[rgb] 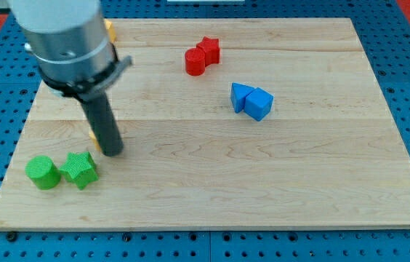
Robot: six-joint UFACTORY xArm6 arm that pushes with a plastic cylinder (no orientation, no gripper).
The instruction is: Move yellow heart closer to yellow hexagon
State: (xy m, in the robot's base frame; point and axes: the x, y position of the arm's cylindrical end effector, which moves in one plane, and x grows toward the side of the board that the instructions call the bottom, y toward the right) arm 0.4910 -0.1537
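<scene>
My tip (113,153) rests on the wooden board (212,182) at the view's left. A small piece of a yellow block (94,137) shows just left of the rod, touching it; its shape is hidden by the rod. Another yellow block (108,29) peeks out at the view's top left behind the arm's grey body; its shape cannot be made out. The two yellow pieces lie far apart, one above the other in the view.
A green cylinder (42,172) and a green star (79,169) sit just below and left of my tip. A red cylinder (195,61) and a red star (209,49) touch at top centre. Two blue blocks (251,100) touch right of centre.
</scene>
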